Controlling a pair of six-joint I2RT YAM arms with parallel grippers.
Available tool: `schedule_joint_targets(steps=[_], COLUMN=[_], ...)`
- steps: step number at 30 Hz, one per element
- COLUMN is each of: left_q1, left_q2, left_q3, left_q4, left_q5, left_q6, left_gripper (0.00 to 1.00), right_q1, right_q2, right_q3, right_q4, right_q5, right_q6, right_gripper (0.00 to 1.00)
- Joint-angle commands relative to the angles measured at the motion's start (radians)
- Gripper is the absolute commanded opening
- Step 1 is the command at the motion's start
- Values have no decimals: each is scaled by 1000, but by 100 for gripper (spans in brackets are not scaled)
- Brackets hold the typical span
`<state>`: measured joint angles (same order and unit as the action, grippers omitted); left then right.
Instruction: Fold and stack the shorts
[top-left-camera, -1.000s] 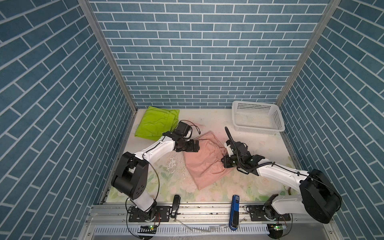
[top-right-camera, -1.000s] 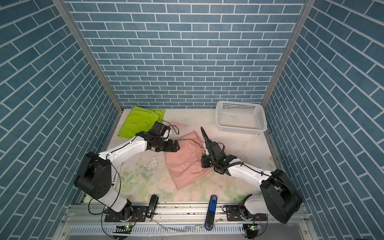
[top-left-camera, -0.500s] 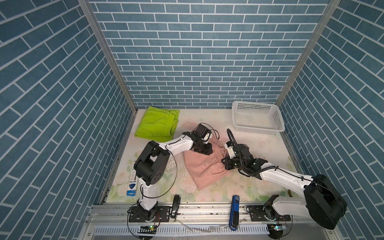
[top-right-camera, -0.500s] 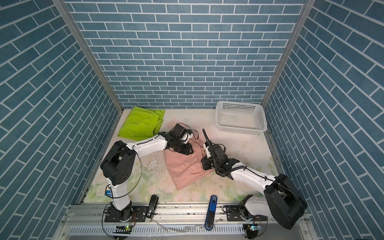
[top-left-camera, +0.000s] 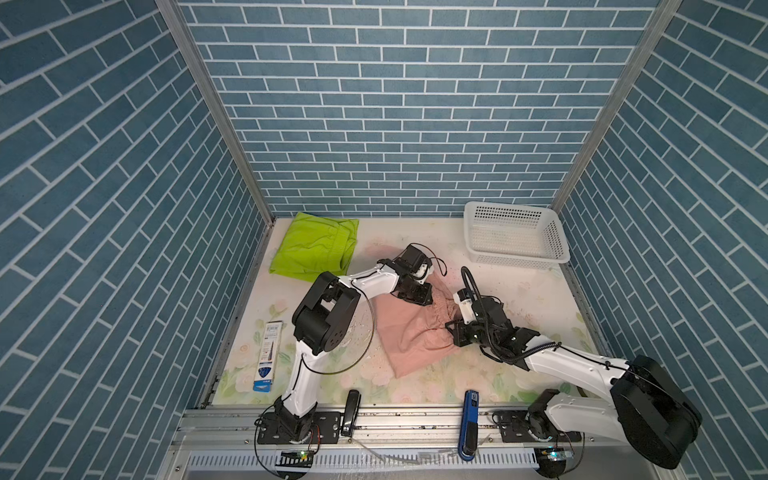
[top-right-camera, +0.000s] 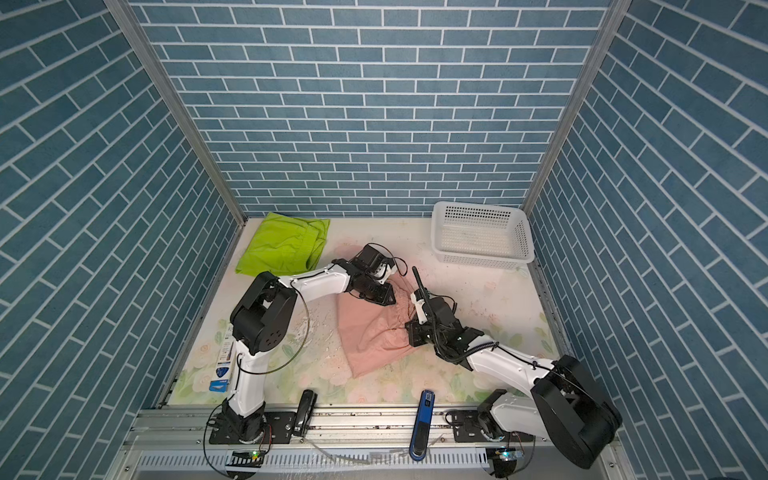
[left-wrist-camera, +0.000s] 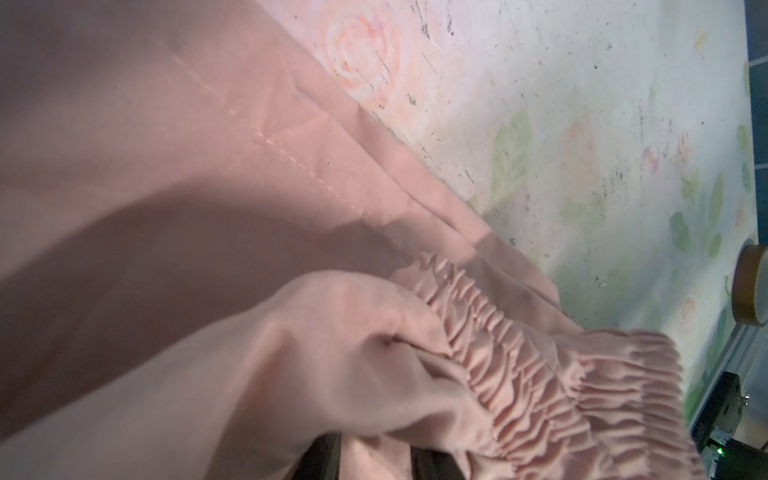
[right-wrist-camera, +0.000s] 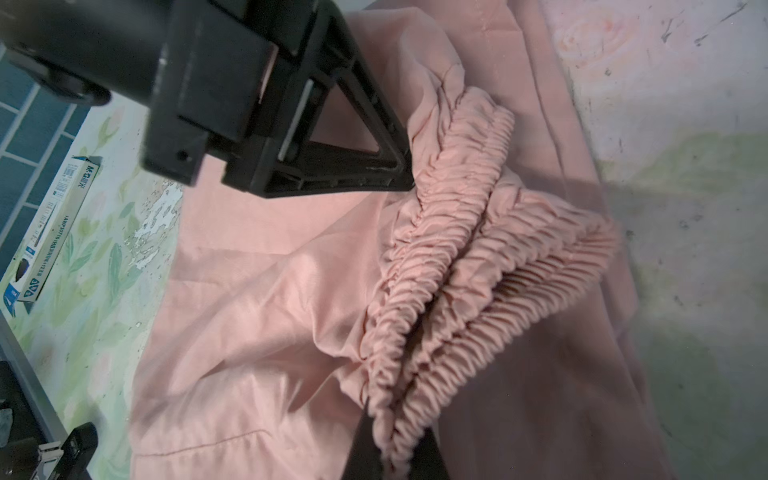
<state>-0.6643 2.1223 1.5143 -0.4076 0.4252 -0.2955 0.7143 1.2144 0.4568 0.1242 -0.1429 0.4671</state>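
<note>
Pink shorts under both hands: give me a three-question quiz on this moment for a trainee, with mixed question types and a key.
1. True or false: the green shorts lie inside the white basket.
2. Which part of the pink shorts does the right hand grip? A) leg hem B) gathered waistband C) pocket
3. Fill in: the left hand is part open over the ___ shorts.

Key: 1 false, they lie on the table by the far wall; 2 B; 3 pink.
</note>
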Motion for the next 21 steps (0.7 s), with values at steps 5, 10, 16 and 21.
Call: schedule_joint_targets(steps=[5, 10, 16, 21], left_q1=[86, 137, 130, 90], left_q2=[39, -19, -49, -117], left_q3=[116, 92, 98, 14], left_q4=[5, 71, 70, 46], left_q5=[-67, -91, 21, 33], left_q6=[-54, -72, -35, 10], left_gripper=[31, 32, 37, 37], right_q1=[-1, 1, 1, -2], right_q2=[14, 17, 34, 26], right_q3=[-23, -35, -33, -15], right_q4=[5, 16, 30, -23], right_q5=[-31, -32, -14, 72], right_q6=[2, 8, 16, 15], right_gripper=[0, 0, 0, 0])
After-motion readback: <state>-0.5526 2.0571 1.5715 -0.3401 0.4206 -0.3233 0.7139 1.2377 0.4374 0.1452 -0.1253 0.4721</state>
